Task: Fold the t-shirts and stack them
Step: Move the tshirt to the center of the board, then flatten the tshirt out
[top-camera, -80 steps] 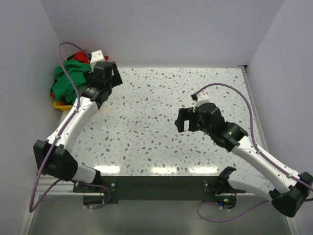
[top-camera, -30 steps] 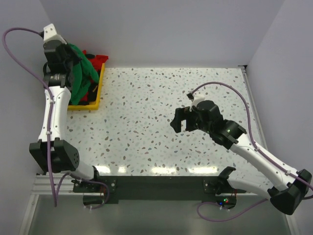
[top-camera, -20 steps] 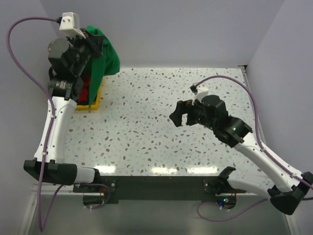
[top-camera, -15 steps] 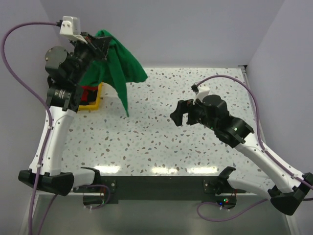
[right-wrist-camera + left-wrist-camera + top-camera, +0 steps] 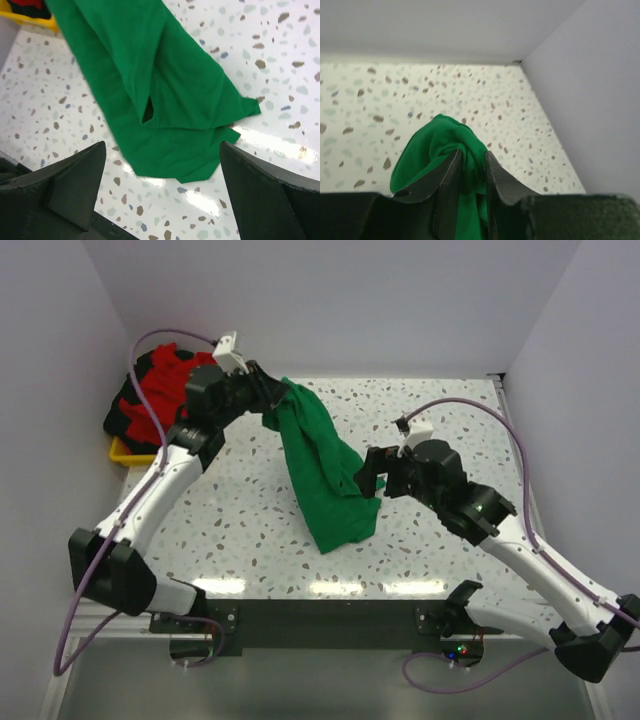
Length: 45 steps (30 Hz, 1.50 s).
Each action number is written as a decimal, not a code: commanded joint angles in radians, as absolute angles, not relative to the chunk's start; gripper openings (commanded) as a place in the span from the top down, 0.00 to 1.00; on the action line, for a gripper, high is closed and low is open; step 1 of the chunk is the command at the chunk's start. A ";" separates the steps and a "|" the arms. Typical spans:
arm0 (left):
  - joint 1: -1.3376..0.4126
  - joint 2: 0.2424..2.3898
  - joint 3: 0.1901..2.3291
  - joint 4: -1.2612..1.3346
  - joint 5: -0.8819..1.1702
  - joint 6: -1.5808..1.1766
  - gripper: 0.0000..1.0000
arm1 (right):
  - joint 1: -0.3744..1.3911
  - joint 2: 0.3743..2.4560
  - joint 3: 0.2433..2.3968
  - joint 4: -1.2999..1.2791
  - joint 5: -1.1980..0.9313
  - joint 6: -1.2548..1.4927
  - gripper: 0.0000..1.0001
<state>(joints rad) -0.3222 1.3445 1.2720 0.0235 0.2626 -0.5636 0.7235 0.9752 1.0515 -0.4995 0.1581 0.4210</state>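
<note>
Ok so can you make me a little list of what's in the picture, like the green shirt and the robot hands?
green t-shirt: pinched at one bunched end, lower part spread on the table
left end effector: closed on the green t-shirt, held above the table
right end effector: open, empty, over the shirt's lower edge
other t-shirts: red and dark, heaped at the back left
yellow tray: under that heap
folded shirts: none seen
</note>
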 commanded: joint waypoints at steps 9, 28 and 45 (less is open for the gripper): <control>-0.327 1.460 1.180 -0.104 0.209 -0.680 0.48 | 0.724 1.083 0.910 -0.445 0.305 0.483 0.01; -0.503 1.177 0.551 0.011 0.195 -0.753 0.53 | 0.756 1.611 1.094 -0.187 0.074 0.477 0.14; -0.775 1.367 0.512 0.107 0.025 -0.796 0.36 | 0.761 1.842 1.252 -0.161 0.140 0.565 0.21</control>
<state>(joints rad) -0.7486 1.3323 0.4828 0.0513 0.0834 -0.7788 0.7547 1.8393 1.1976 -0.2012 0.0933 0.5423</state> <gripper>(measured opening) 0.632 0.802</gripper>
